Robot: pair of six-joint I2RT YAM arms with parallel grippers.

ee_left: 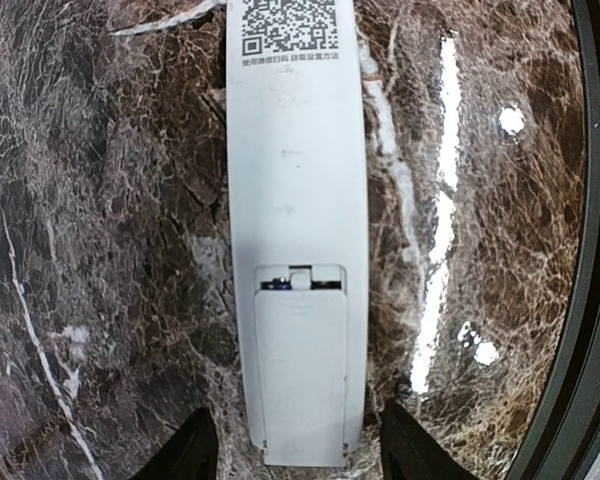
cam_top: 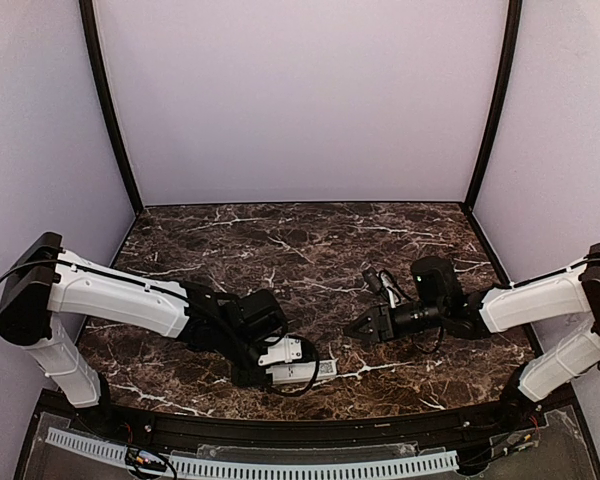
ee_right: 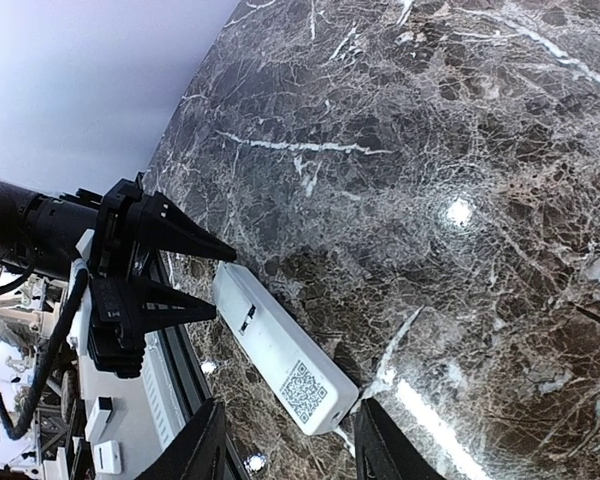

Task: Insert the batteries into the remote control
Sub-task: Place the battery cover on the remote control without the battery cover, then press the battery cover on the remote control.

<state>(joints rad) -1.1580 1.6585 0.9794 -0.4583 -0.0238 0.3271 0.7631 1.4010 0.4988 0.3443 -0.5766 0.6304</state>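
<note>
Inside the recess (ee_left: 300, 274) of the remote control (ee_left: 297, 180), lying back-up on the table (cam_top: 280, 240), a dark battery (ee_left: 300, 285) shows above the cover (ee_left: 300, 380). The left gripper (ee_left: 298, 445) straddles its cover end, unclasped; the right gripper (ee_right: 290, 440) gapes empty nearby.

On the white back of the remote control (ee_left: 297, 180), toward one end: a black QR code (ee_left: 288, 25), and just beneath it a single line of small grey Chinese characters (ee_left: 288, 61), too fine to read with certainty. Same code seen again from the right wrist view, the line under it only a blur there.
</note>
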